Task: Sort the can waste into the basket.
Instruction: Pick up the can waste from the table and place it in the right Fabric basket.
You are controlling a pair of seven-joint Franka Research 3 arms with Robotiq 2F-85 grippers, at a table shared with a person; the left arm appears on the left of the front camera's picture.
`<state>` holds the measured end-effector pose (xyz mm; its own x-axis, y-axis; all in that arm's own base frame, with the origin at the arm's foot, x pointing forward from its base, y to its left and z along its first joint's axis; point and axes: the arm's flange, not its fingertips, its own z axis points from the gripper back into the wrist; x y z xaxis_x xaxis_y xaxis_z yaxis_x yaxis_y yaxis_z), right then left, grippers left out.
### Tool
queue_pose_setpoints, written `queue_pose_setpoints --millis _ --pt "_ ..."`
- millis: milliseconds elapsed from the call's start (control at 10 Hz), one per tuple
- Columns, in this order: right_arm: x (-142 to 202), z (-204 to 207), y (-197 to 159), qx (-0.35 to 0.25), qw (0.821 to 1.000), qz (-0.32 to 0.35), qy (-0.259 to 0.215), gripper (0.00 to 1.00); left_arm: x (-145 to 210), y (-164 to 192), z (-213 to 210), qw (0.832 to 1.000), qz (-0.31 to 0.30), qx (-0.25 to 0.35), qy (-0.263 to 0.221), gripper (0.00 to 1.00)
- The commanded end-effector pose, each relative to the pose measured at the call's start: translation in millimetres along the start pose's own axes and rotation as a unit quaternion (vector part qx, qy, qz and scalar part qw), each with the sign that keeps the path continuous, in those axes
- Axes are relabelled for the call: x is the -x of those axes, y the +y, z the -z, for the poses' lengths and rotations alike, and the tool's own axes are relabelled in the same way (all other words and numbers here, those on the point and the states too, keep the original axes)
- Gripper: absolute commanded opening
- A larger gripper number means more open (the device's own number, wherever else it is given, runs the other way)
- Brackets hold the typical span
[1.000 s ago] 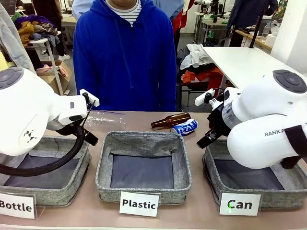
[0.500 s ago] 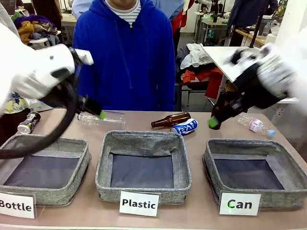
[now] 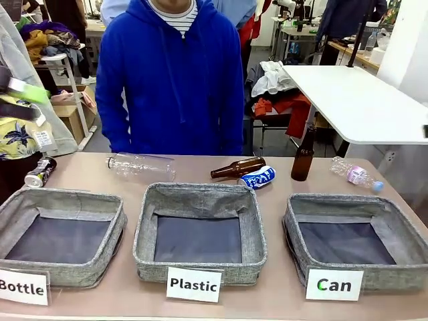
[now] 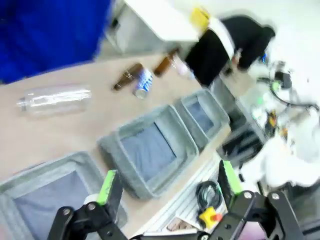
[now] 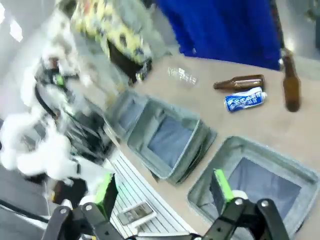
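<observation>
Left fingers [image 4: 108,186]: spread wide, green pads well apart. Nothing is held or touched. They are seen high above the bench [image 4: 60,130], with the row of baskets below.

Right fingers [image 5: 219,186]: likewise spread wide, with nothing between them and nothing touched.

Basket [image 3: 338,202] signed "Can" [image 3: 334,285]: found at the robot's right end of the row of three, at the near edge of the bench. A dark liner is seen inside. In the right wrist view it [image 5: 270,156] lies below, just beyond the pads.

Blue-and-white can [image 3: 258,177]: laid on its side behind the "Plastic" basket [image 3: 200,197], just beside a lying brown bottle [image 3: 237,167] and apart from the "Can" basket. Whether the two touch cannot be told. A second can [image 3: 39,172] is noted at the bench's left end; its print cannot be read.

Both wrist views are smeared by blur. A dark shape with a green strip [image 3: 23,90] is cut off by the front view's left edge and is the left gripper.
</observation>
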<state>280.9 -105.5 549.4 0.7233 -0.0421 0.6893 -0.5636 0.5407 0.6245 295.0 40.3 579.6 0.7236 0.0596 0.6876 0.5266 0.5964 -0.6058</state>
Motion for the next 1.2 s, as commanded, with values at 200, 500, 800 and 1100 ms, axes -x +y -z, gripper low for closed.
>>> queue_pose_setpoints --millis 200,500,800,1100 --pt "10.8 -39.3 -94.9 -0.078 0.983 0.128 -0.109 1.00 80.5 65.1 -28.2 0.977 -0.148 -0.056 -0.146 1.00" --pt "23.9 -48.0 -101.6 -0.064 0.980 0.148 -0.113 1.00 24.2 94.8 -86.8 0.975 -0.159 -0.063 -0.138 1.00" --pt "23.9 -48.0 -101.6 -0.064 0.980 0.148 -0.113 1.00 24.2 94.8 -86.8 0.975 -0.159 -0.063 -0.138 1.00" --pt "23.9 -48.0 -101.6 -0.064 0.980 0.148 -0.113 1.00 24.2 94.8 -86.8 0.975 -0.159 -0.063 -0.138 1.00"
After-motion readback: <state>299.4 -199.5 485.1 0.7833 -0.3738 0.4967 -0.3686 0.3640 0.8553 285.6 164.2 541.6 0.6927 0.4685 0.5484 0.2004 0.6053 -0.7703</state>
